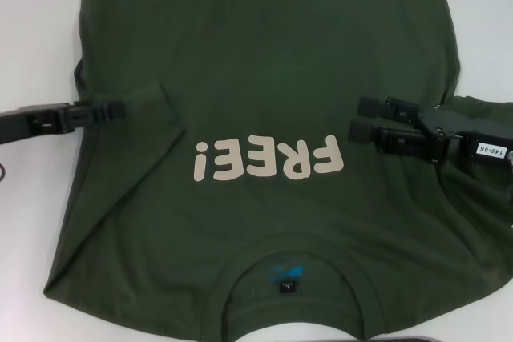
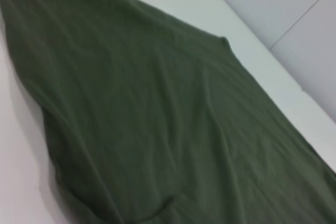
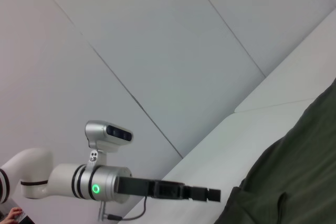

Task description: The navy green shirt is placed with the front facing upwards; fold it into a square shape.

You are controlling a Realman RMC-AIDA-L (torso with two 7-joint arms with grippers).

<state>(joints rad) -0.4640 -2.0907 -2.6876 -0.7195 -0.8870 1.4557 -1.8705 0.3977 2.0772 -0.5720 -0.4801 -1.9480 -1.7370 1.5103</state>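
while the navy green shirt lies flat, left gripper open at its sleeve — right gripper parted above

The navy green shirt reads "FREE!"; the right arm's label reads "140-06".

- We count one shirt, dark green, spread on one white table.
- We count two grippers: the left gripper and the right gripper.
- We count one printed word on the shirt, with five cream characters.
- We count one collar and one small label inside it.
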